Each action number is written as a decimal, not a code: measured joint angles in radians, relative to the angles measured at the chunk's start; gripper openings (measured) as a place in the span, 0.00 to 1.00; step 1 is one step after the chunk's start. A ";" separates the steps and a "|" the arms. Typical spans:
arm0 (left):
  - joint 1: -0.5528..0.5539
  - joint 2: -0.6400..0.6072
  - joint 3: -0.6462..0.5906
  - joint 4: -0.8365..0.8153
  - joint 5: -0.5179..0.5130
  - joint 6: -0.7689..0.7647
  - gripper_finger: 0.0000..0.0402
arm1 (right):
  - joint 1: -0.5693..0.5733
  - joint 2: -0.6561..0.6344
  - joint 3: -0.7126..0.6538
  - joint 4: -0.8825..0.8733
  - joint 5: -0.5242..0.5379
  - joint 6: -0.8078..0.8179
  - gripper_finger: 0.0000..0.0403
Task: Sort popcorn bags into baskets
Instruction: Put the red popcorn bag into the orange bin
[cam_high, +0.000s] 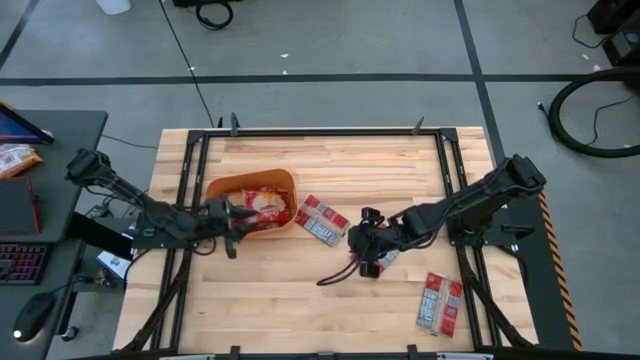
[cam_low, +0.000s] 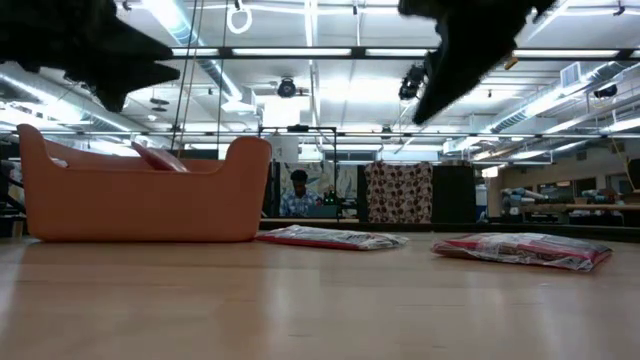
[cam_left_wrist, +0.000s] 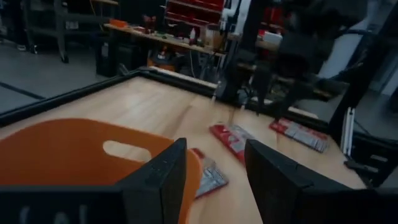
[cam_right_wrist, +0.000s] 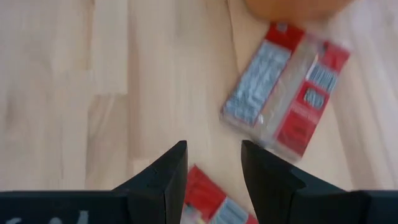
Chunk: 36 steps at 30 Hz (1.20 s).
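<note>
An orange tub (cam_high: 252, 203) stands on the table left of centre with red popcorn bags (cam_high: 264, 206) inside. One bag (cam_high: 322, 220) lies flat just right of the tub. Another bag (cam_high: 388, 258) lies under my right gripper (cam_high: 362, 242), and a further bag lies near the table's near right corner. My left gripper (cam_high: 230, 224) hangs open over the tub's near side. My right gripper (cam_right_wrist: 213, 163) is open and raised above the table, its fingers over the end of a bag (cam_right_wrist: 214, 202); the bag beside the tub (cam_right_wrist: 286, 109) shows ahead of it.
A black metal frame (cam_high: 320, 132) runs around the table. A dark cable (cam_high: 335, 277) trails on the wood below my right gripper. Bare wood lies along the far side and near left. In the low view the bags (cam_low: 330, 238) (cam_low: 525, 250) lie flat right of the tub (cam_low: 140, 190).
</note>
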 joint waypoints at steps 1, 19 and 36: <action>0.000 0.027 0.018 0.002 0.002 0.000 0.41 | -0.007 0.000 -0.010 -0.009 -0.017 0.006 0.39; 0.002 0.446 0.415 -0.374 0.137 -0.070 0.41 | 0.175 0.000 -0.025 -0.475 -0.138 0.281 0.39; -0.007 0.480 0.447 -0.347 0.169 0.158 0.41 | 0.441 -0.001 -0.224 -0.392 -0.574 0.949 0.39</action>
